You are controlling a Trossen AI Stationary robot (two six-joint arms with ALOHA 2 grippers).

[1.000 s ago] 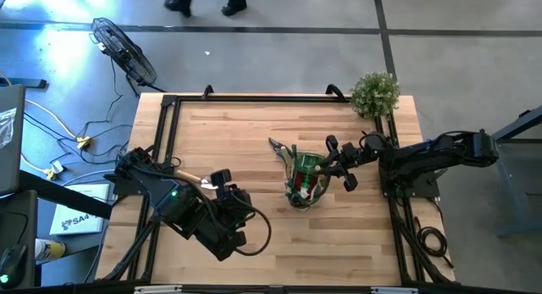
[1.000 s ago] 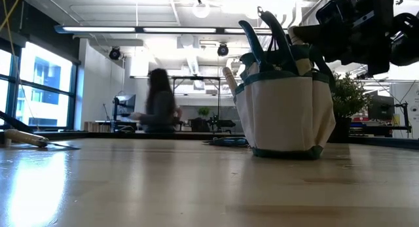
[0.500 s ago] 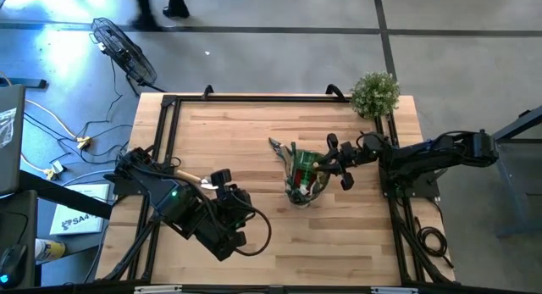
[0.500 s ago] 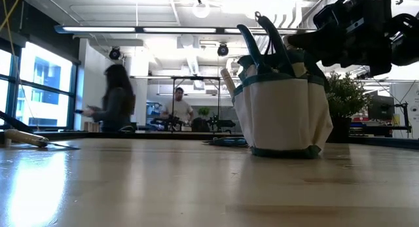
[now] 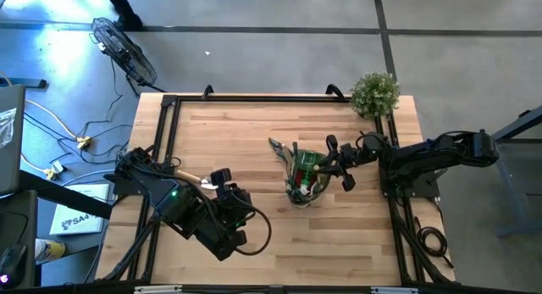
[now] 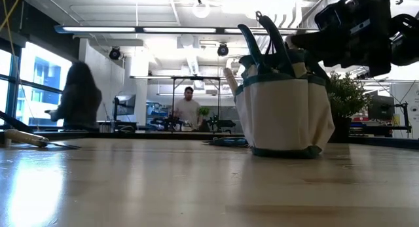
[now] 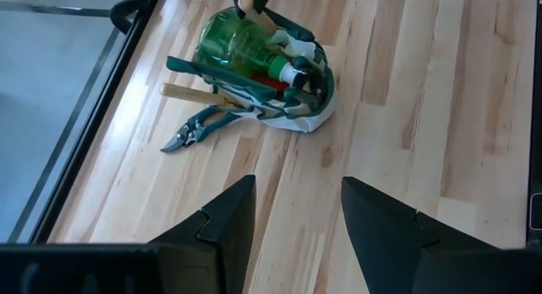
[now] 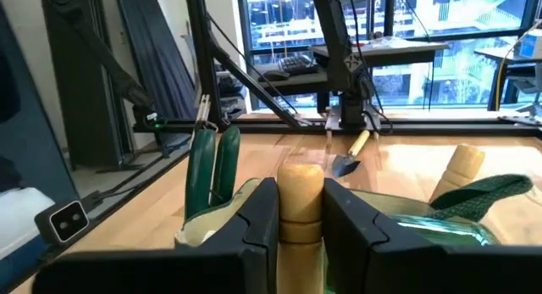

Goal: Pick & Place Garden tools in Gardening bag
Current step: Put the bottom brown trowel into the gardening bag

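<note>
Currently right claw (image 8: 301, 211) clamps wooden tool handle (image 8: 300, 192) over the soft Gardening bag (image 5: 303, 177), centre frame; rigid, grip mid-handle; left claw (image 7: 292, 211) wide

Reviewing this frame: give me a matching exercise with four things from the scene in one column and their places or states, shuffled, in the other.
Things:
1. right gripper
2. pruning shears
3. trowel
4. spray bottle

Places or states:
A. lying on the table, well away from the gardening bag
B. standing inside the gardening bag
C. shut on a wooden handle above the bag
D. lying on the table right beside the bag

Pairs: 1-C, 2-D, 3-A, 4-B
</note>
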